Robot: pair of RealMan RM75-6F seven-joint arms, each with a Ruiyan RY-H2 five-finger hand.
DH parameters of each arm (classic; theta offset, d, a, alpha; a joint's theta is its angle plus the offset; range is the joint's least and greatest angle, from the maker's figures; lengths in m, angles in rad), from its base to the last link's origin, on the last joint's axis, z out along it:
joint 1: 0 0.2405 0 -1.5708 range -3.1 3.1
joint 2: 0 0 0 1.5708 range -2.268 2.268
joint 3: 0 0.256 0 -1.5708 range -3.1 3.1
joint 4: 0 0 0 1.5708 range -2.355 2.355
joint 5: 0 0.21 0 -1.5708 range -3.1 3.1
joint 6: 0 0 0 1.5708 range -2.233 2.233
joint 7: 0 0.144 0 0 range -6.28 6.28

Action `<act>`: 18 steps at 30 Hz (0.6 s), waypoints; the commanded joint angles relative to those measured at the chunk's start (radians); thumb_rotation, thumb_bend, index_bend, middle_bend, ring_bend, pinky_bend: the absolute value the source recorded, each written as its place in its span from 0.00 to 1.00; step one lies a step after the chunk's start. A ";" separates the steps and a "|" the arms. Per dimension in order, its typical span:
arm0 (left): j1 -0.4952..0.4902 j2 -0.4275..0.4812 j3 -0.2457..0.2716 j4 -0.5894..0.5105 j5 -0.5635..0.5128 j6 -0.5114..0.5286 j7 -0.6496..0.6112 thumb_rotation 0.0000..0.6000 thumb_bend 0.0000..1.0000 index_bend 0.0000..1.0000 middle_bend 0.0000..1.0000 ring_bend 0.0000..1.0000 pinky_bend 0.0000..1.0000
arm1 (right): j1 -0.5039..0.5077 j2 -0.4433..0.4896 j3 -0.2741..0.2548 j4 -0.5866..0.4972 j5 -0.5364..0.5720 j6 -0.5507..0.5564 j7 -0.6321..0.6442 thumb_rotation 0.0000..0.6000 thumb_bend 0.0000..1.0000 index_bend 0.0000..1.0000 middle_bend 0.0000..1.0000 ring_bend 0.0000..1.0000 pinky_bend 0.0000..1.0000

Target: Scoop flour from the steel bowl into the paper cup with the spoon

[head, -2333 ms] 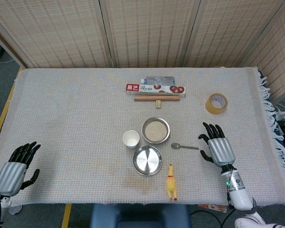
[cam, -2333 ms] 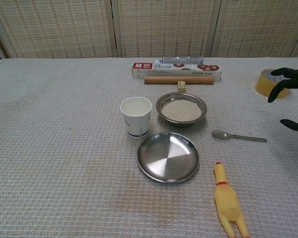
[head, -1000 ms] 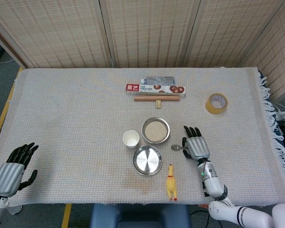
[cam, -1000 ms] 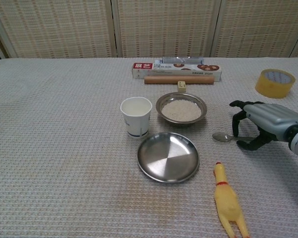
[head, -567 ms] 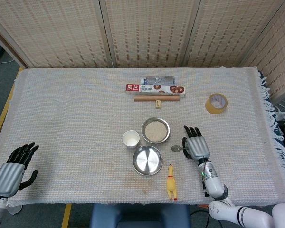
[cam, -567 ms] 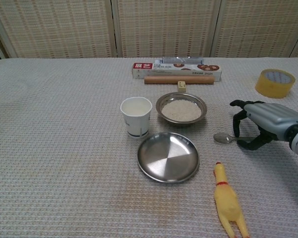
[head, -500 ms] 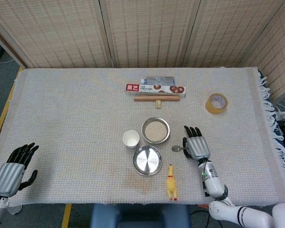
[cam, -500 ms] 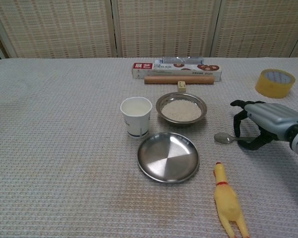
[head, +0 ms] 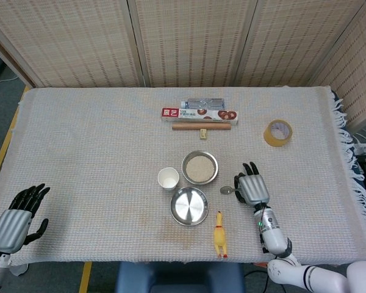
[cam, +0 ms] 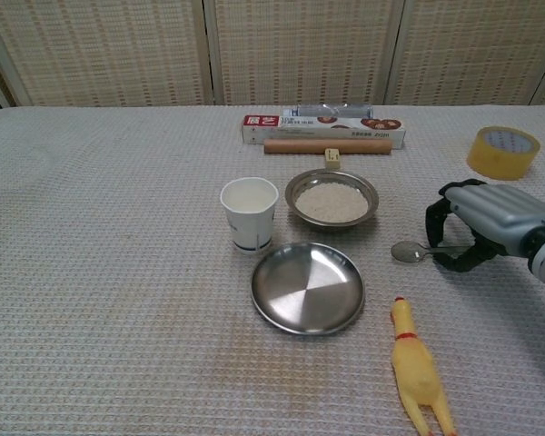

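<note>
The steel bowl (cam: 292, 191) holding flour (cam: 331, 202) sits mid-table, with the white paper cup (cam: 249, 213) upright just to its left. To the bowl's right the metal spoon (cam: 406, 251) lies on the cloth, its handle running under my right hand (cam: 490, 218). That hand's fingers (cam: 436, 222) have curled down against the thumb and pinch the handle, which is hidden inside the hand. In the head view the right hand (head: 252, 186) sits right of the bowl (head: 185, 166). My left hand (head: 15, 220) rests open at the table's near left corner, far from everything.
An empty steel plate (cam: 307, 287) lies in front of the cup and bowl. A yellow rubber chicken (cam: 416, 372) lies near the front edge. A tape roll (cam: 502, 151) sits far right. A long box (cam: 323, 127) and a wooden rolling pin (cam: 327, 145) lie behind the bowl.
My right hand came in from the right over the spoon's handle, then curled its fingers down around it. The spoon's head shifted slightly. The left hand barely moved.
</note>
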 commanded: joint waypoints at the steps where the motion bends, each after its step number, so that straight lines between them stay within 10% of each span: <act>1: 0.000 0.000 0.000 0.000 0.000 -0.001 0.000 1.00 0.44 0.00 0.00 0.00 0.10 | 0.000 -0.002 -0.001 0.002 -0.004 0.004 -0.001 1.00 0.33 0.78 0.49 0.09 0.06; 18: 0.000 0.001 0.001 -0.001 -0.001 -0.002 0.002 1.00 0.45 0.00 0.00 0.00 0.10 | -0.003 -0.014 -0.003 0.020 -0.023 0.026 -0.005 1.00 0.34 0.86 0.55 0.13 0.09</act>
